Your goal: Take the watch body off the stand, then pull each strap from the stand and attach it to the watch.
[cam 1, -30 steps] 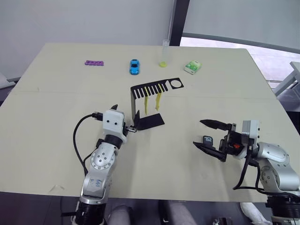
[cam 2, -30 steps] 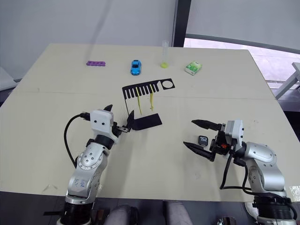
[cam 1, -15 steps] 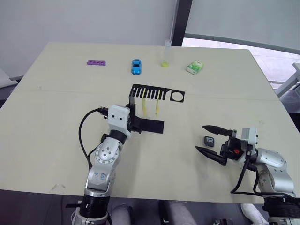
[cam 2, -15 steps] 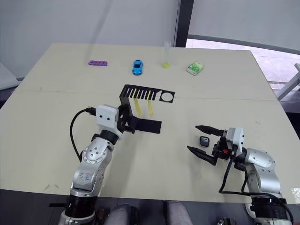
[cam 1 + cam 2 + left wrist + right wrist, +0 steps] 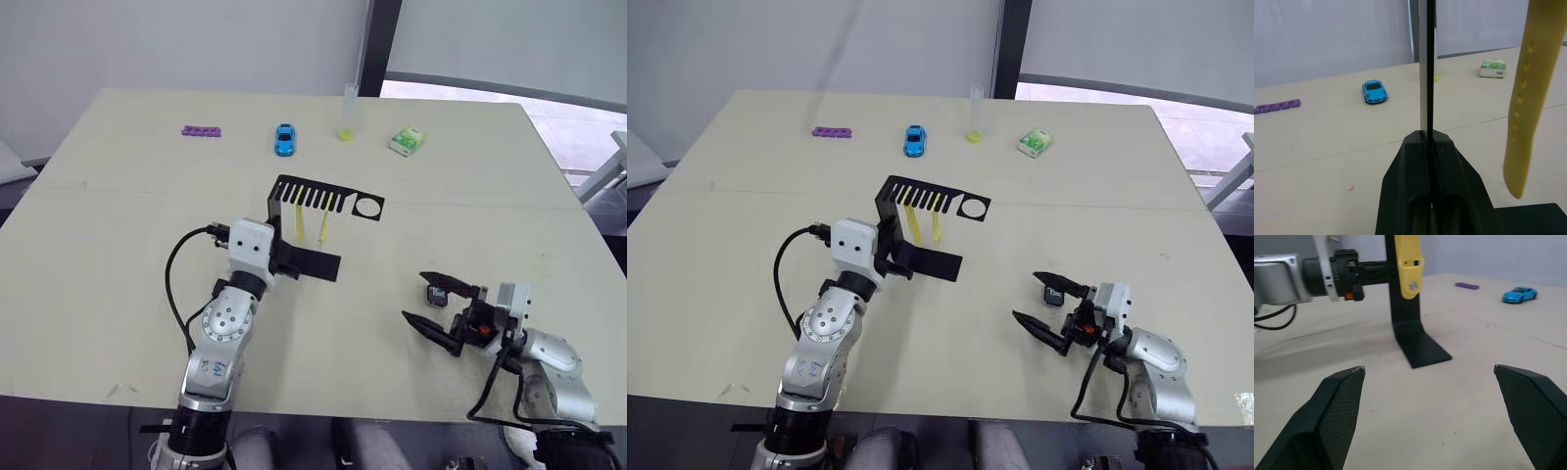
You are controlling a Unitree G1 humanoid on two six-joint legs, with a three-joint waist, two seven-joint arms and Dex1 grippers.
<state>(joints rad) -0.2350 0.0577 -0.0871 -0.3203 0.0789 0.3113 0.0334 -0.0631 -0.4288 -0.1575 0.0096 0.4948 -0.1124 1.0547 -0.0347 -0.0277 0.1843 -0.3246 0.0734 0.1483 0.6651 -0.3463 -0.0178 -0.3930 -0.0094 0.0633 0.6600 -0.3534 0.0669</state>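
The watch body [image 5: 436, 293] is already lying on the table, so strap-pulling is being set up. The stand [image 5: 315, 227] is being pinched by the left gripper [image 5: 281, 262] at its upright. The right gripper [image 5: 434, 304] is being held spread wide and will probably be needed at the straps [image 5: 310, 221].

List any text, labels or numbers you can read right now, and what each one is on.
Watch body on the table by the right gripper: light digits on its dark screen, too small to read.
Green-white packet at the far edge: some print, too blurred to read.
Blue toy car: no readable marking.
Stand, yellow straps: no text.
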